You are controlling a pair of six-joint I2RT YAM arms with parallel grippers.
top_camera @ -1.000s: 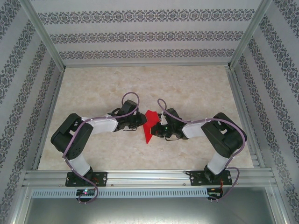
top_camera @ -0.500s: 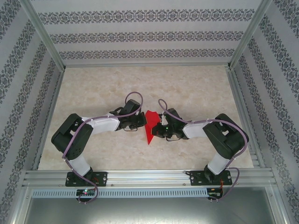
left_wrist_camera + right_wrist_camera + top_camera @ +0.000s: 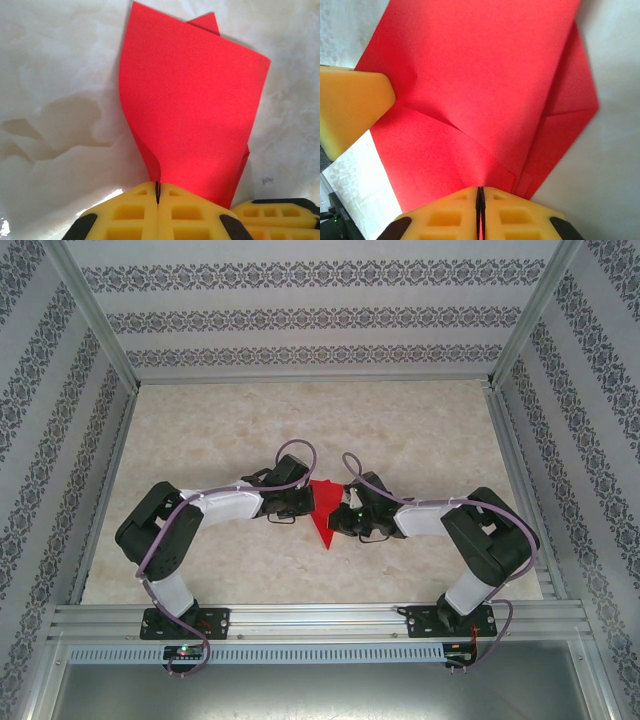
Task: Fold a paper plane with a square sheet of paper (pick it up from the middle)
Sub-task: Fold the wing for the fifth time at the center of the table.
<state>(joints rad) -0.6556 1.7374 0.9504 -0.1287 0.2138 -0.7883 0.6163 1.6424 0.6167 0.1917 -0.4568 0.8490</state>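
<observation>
Top cam: I've got the paper plane (image 3: 322, 522) mid-table, nose at 6 o'clock, left gripper (image 3: 307, 502) at its 9 and right gripper (image 3: 338, 512) at its 3 (equally near). Left wrist: jaws pinching it, paper fanning toward 12. Right wrist: same pinch.

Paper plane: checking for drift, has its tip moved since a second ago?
Yes: the paper plane swung its tip right, toward the right arm's base.
</observation>
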